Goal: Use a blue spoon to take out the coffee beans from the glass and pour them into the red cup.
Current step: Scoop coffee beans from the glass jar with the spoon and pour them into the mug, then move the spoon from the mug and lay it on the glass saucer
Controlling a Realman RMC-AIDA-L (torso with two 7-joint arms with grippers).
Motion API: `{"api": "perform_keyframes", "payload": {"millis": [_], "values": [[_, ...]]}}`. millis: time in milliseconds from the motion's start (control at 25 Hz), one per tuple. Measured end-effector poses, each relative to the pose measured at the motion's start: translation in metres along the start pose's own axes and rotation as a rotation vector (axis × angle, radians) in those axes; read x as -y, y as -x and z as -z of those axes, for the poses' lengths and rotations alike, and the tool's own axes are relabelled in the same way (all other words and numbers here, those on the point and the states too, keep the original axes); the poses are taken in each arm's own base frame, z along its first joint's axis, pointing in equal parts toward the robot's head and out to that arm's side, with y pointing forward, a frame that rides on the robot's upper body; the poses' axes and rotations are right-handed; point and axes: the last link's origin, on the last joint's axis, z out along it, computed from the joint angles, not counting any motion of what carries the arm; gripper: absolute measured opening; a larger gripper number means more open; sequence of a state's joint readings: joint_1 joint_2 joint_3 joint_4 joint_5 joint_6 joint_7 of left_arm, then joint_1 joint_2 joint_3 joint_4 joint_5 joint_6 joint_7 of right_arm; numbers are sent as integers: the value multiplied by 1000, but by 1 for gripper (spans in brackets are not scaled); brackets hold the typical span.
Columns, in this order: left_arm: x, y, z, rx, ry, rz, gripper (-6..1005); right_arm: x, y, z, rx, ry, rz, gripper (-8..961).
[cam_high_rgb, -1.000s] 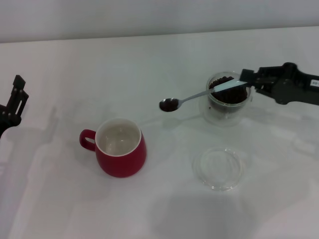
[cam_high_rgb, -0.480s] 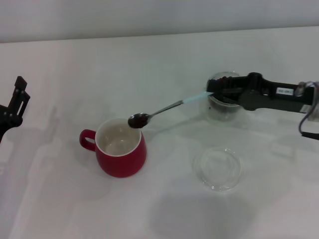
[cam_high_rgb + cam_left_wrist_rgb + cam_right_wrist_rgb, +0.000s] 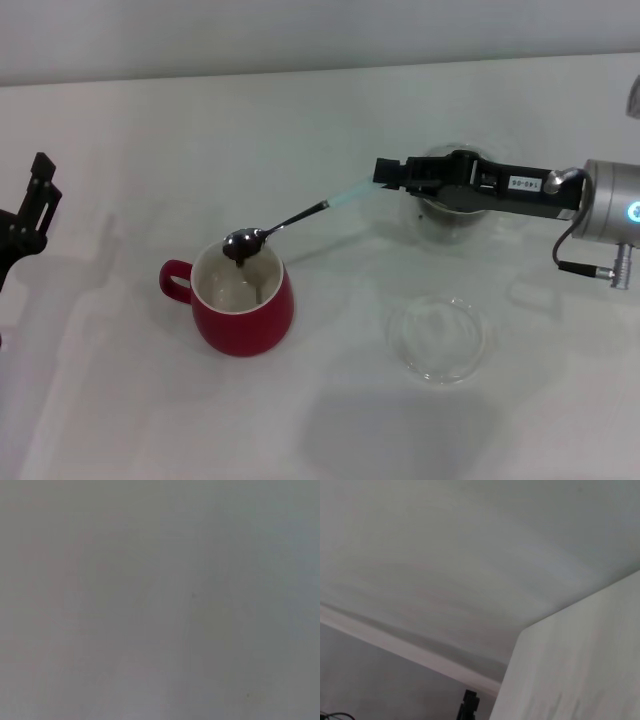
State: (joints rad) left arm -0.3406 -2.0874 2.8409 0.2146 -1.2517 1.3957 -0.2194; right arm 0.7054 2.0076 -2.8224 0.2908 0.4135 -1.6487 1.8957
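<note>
Pale blue marks the handle of the blue spoon (image 3: 300,219), which our right gripper (image 3: 388,172) holds by its far end, jaws clenched on it, arm reaching in from the right across the glass (image 3: 447,212). The spoon's metal bowl sits over the red cup (image 3: 242,297), just inside its rim, and looks tipped, with something dark, probably coffee beans (image 3: 243,260), falling beneath it. We judge the pouring step to be in hand. The next move likely calls for rolling the spoon until it empties, keeping it over the white inside, then letting go of it. The glass stands well to the right of the cup, mostly hidden behind the arm, so its beans are hard to see. We count one spoon, one red cup, one glass, and one flat clear saucer (image 3: 437,339) lying on the white worktop (image 3: 330,420) nearer us. Our left gripper (image 3: 30,205) waits at the left edge; whether its jaws are parted we cannot tell.
</note>
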Motion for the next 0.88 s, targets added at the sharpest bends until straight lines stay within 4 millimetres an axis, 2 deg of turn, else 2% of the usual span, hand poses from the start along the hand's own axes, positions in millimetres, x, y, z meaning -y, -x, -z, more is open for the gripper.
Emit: {"api": "perform_keyframes", "payload": {"millis": [360, 720, 880], "values": [[-1, 0, -1, -2, 3, 2, 711, 5, -4, -9, -4, -25, 124, 237], [0, 0, -1, -2, 3, 1, 710, -5, -9, -11, -1, 56, 408, 241], [0, -1, -1, -2, 3, 0, 710, -7, -9, -10, 15, 73, 461, 243]]}}
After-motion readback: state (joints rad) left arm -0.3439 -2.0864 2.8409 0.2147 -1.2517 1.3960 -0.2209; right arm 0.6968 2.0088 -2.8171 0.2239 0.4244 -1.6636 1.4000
